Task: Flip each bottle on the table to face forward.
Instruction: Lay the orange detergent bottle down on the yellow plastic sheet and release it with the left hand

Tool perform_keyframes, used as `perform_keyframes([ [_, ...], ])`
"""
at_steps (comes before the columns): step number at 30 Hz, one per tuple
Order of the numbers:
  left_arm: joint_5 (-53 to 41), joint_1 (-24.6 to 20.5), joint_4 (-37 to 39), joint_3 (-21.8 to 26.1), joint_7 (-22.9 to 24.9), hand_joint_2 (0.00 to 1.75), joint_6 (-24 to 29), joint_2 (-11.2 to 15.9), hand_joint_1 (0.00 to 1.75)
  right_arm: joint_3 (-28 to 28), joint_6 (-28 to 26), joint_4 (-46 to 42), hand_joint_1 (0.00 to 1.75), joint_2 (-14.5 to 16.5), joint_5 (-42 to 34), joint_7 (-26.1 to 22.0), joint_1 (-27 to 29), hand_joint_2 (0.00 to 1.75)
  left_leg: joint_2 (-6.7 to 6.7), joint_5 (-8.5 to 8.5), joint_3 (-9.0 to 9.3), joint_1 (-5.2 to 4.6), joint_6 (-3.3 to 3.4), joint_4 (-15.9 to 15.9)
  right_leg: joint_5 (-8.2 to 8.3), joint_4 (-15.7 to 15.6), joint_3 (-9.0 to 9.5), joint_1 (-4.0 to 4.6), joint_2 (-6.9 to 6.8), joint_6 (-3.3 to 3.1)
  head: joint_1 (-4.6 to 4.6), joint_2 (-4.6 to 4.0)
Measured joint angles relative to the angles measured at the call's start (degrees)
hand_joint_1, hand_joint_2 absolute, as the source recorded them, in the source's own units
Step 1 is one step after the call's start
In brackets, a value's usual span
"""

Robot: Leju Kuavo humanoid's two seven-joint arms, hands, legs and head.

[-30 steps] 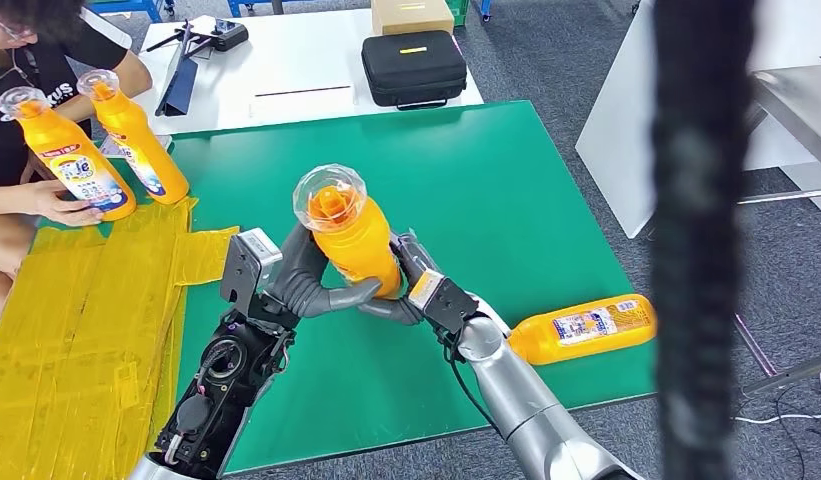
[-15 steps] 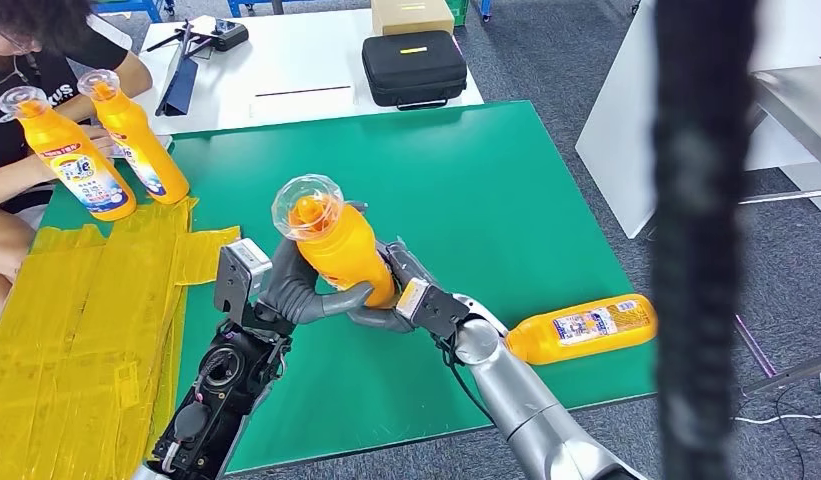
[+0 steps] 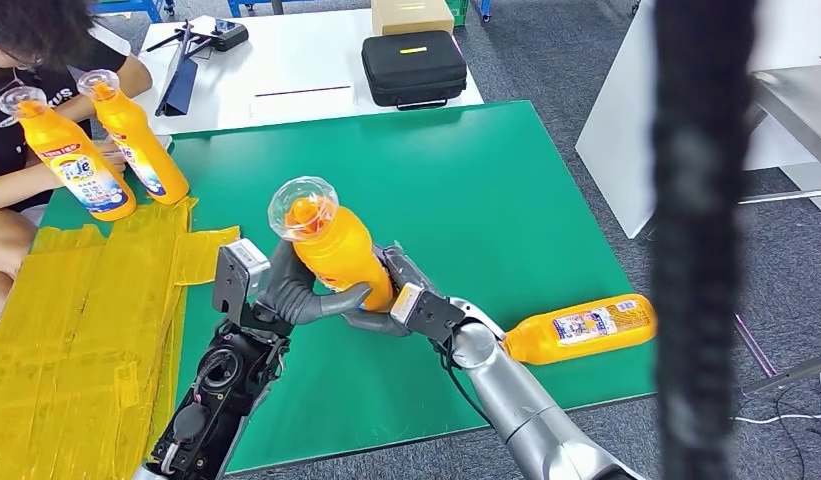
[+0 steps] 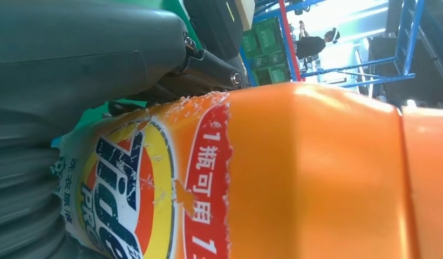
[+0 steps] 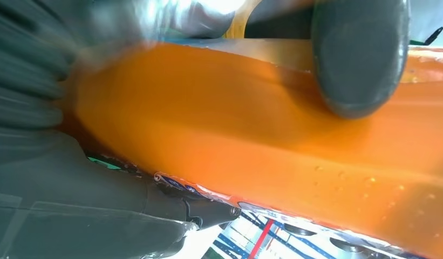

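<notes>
Holding one orange detergent bottle (image 3: 338, 255) up between both my hands, I judge I am in the middle of the task. My left hand (image 3: 286, 290) wraps its fingers around the lower body of this bottle, and my right hand (image 3: 391, 300) presses against it from the other side, so both hands grip the same bottle above the green bench (image 3: 506, 190). The bottle is tilted, with its clear cap (image 3: 304, 206) pointing up and away from me. In the left wrist view I can see its printed label (image 4: 149, 194) turned toward that hand, so I think the turning of this bottle is not finished yet.

Counting the bottles, I see four. One is in my hands. A second bottle (image 3: 581, 327) lies on its side on the bench, just beyond my right forearm, and I believe it still waits for me. Two standing bottles (image 3: 106, 150) are far off past my left hand, upright with their labels showing, next to a person (image 3: 26, 110) sitting there; these look already done. A yellow sheet (image 3: 76, 330) covers the bench on my left-hand side.
</notes>
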Motion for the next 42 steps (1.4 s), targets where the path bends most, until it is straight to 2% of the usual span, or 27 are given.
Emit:
perform_keyframes([
  [1, -0.21, 0.05, -0.05, 0.16, -0.02, 1.75, 0.43, -0.03, 1.75, 0.02, -0.38, 0.01, 0.03, 0.02, 0.26, 0.33, -0.11, 1.75, 0.00, 0.00, 0.00, 0.00, 0.00, 0.00, 0.00, 0.00, 0.00, 0.00, 0.00, 0.00, 0.01, 0.00],
  [2, -0.77, 0.15, -0.20, 0.33, -0.09, 1.75, 1.37, -0.07, 1.75, 0.04, -0.94, 0.01, 0.00, 0.07, 0.60, 0.81, -0.25, 1.75, 0.01, 0.00, 0.00, 0.00, 0.00, 0.00, 0.00, 0.00, 0.00, 0.00, 0.00, 0.00, 0.00, 0.00],
  [4, -3.03, 0.47, -0.86, 0.64, -0.39, 1.75, 4.75, -0.19, 1.75, 0.11, -2.32, -0.07, 0.00, 0.18, 1.38, 1.94, -0.50, 1.75, 0.01, 0.00, 0.00, 0.00, 0.00, 0.00, 0.00, 0.00, 0.00, 0.00, 0.00, 0.00, 0.00, 0.00],
  [9, -11.08, 1.07, -3.79, 4.05, -1.16, 1.75, 17.44, -0.01, 1.75, 0.23, -7.12, -2.50, 0.00, -0.44, 4.75, 5.10, 0.18, 1.75, 0.01, 0.00, 0.00, 0.00, 0.00, 0.00, 0.00, 0.00, -0.02, 0.00, 0.00, 0.00, -0.01, 0.00],
  [14, -13.34, 1.60, -5.21, 6.41, -1.32, 1.75, 19.67, 0.37, 1.75, 0.21, -8.14, -4.87, 0.00, -1.30, 5.79, 6.05, 0.71, 1.75, -0.01, 0.00, 0.00, 0.00, 0.00, 0.00, 0.00, 0.00, -0.03, 0.00, -0.01, 0.00, 0.00, 0.00],
  [16, -16.64, 1.69, -5.38, 6.78, -1.24, 1.75, 22.52, 0.38, 1.75, 0.21, -9.56, -5.52, 0.00, -1.52, 7.10, 6.92, 0.97, 1.75, 0.01, 0.00, -0.01, 0.00, 0.00, 0.00, 0.00, 0.00, -0.03, -0.01, 0.00, 0.00, 0.00, 0.00],
  [21, -37.00, 1.74, -5.43, 8.65, 2.63, 1.75, 36.95, 0.61, 1.75, -0.15, -15.68, -9.53, 0.00, -2.60, 16.02, 12.93, 2.53, 1.75, -0.02, 0.00, -0.01, -0.01, 0.00, 0.00, 0.00, -0.01, -0.04, -0.01, -0.01, 0.00, 0.01, 0.00],
  [24, -58.21, 1.55, -4.11, 10.76, 11.50, 1.75, 41.31, 1.02, 1.75, -0.84, -18.31, -14.35, 0.00, -3.80, 26.51, 18.98, 4.12, 1.75, -0.01, -0.01, -0.01, -0.01, 0.00, 0.00, 0.00, -0.01, -0.05, -0.01, 0.00, 0.00, 0.01, 0.00],
  [26, -72.06, 1.45, -2.79, 12.51, 17.62, 1.75, 42.11, 1.37, 1.75, -1.40, -19.14, -17.67, 0.00, -4.88, 31.86, 21.98, 5.21, 1.75, 0.01, -0.01, -0.01, -0.01, -0.01, 0.00, 0.00, -0.01, -0.06, -0.01, 0.00, 0.00, 0.01, 0.00],
  [28, -77.48, 1.39, -1.75, 13.89, 19.99, 1.75, 42.27, 1.66, 1.75, -1.82, -19.25, -20.28, 0.00, -5.83, 33.72, 23.09, 6.10, 1.75, 0.02, -0.01, -0.02, -0.01, -0.01, 0.00, 0.00, -0.01, -0.07, -0.01, 0.01, 0.00, 0.00, 0.00],
  [38, -77.66, 1.13, 0.36, 15.85, 20.87, 1.75, 42.13, 2.02, 1.75, -2.49, -19.26, -25.40, 0.00, -7.59, 34.54, 23.57, 7.60, 1.75, 0.01, -0.01, -0.03, -0.01, -0.01, 0.00, 0.00, -0.01, -0.08, -0.01, 0.01, 0.00, 0.01, 0.00],
  [40, -80.74, 0.95, 0.66, 16.00, 23.04, 1.75, 40.43, 2.07, 1.75, -2.52, -19.41, -25.74, 0.00, -7.82, 35.75, 24.36, 7.73, 1.75, 0.00, -0.01, -0.03, -0.01, -0.01, 0.00, 0.00, -0.01, -0.09, -0.01, 0.01, 0.00, 0.01, 0.00],
  [42, -85.39, 0.10, 1.64, 15.55, 28.20, 1.75, 36.95, 2.71, 1.75, -2.61, -19.62, -26.31, 0.00, -8.38, 37.90, 25.93, 7.99, 1.75, 0.00, -0.01, -0.03, -0.01, -0.01, 0.01, 0.00, -0.01, -0.11, -0.01, 0.00, 0.00, 0.02, 0.00],
])
